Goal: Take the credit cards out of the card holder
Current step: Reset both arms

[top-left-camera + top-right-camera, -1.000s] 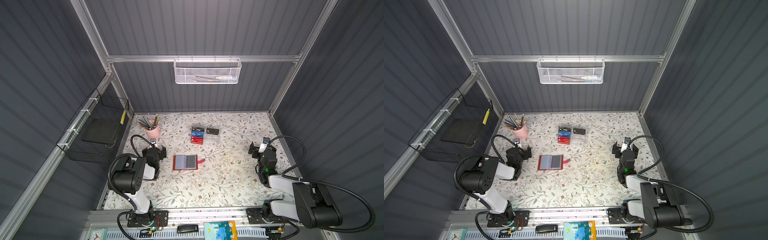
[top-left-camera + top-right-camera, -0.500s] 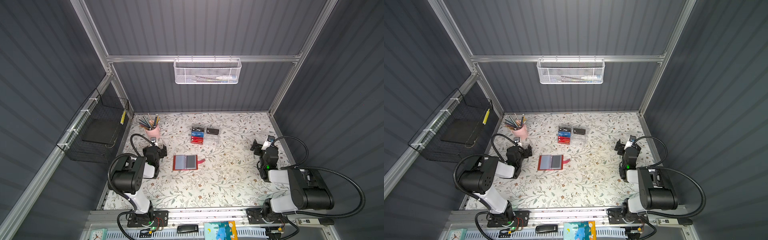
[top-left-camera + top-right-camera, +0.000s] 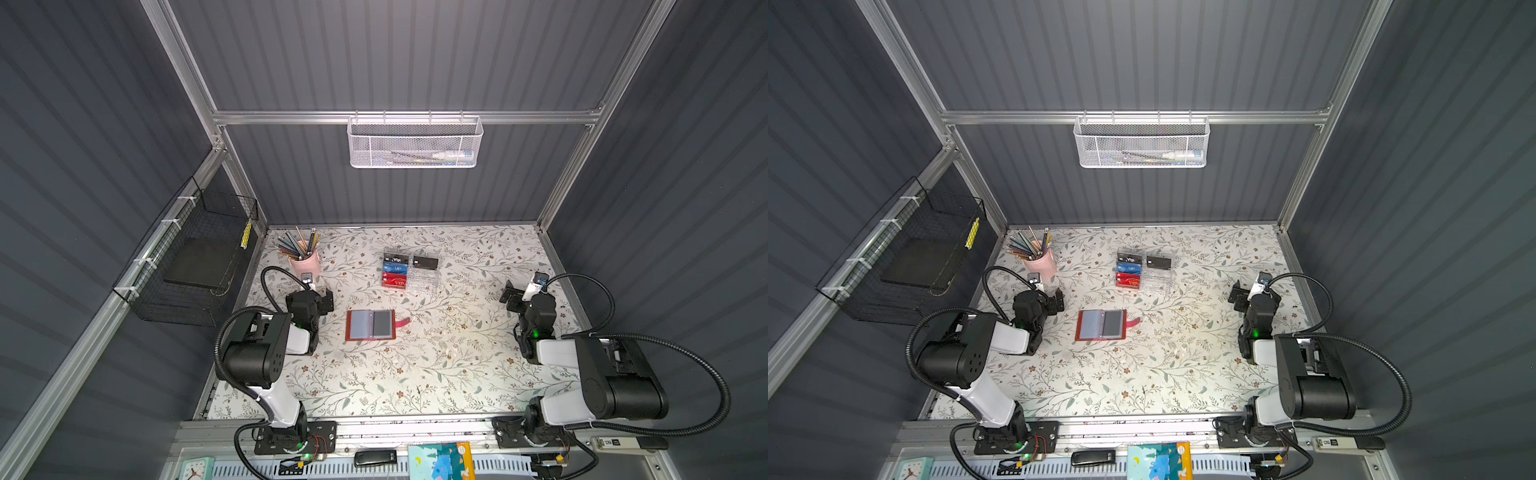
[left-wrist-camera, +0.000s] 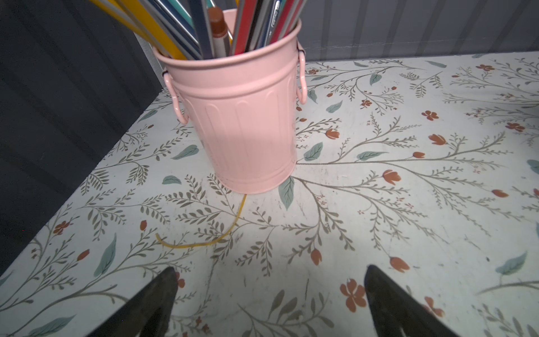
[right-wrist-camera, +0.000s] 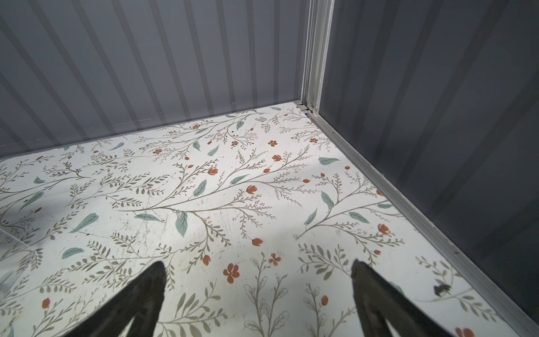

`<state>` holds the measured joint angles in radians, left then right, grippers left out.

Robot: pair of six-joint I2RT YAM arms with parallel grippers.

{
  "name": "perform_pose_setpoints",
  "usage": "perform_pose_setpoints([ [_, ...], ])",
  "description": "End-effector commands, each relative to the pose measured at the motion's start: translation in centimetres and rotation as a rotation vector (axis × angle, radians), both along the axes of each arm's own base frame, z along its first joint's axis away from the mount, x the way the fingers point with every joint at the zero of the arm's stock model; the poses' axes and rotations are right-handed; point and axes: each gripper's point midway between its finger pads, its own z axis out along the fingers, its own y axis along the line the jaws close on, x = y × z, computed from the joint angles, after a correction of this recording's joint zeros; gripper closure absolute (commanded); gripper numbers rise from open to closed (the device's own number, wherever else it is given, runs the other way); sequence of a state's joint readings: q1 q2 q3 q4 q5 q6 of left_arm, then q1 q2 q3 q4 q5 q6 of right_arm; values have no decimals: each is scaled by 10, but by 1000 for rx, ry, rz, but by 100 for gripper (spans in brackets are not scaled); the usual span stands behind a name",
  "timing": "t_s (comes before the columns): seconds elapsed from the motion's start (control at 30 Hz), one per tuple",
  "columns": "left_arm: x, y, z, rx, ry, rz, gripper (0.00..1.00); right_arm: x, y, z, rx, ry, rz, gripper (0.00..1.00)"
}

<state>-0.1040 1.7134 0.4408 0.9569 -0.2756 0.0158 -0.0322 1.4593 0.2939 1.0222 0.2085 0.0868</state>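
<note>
Mid-table, the holder [image 3: 370, 325] lies open. Left gripper [image 4: 270, 270] gapes empty by the cup [image 4: 242, 122]; right gripper [image 5: 259, 263] likewise, near a corner [image 5: 306, 107].

Robotics test cell — a lab enclosure. Grounds: grey ribbed wall panels [image 3: 374, 62] set in an aluminium frame [image 3: 291, 117]; left arm [image 3: 253, 357] and right arm [image 3: 615, 382] bolted to a front rail [image 3: 415, 428]. Floral-papered tabletop [image 3: 415, 374], pink pencil pot [image 3: 307, 262], white mesh basket [image 3: 413, 143] and black wire basket [image 3: 187, 257] hung on the walls — mock desk dressing.
</note>
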Motion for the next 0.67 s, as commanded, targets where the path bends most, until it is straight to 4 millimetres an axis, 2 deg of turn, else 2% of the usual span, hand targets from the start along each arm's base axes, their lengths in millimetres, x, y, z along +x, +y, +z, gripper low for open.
perform_pose_setpoints([
  [0.0, 4, 1, 3, 6, -9, 6, 0, 1, -1, 3, 5, -11, -2, 1],
  [0.63, 5, 0, 3, 4, -6, 0, 0, 2, 1, 3, 3, -8, 5, 1],
])
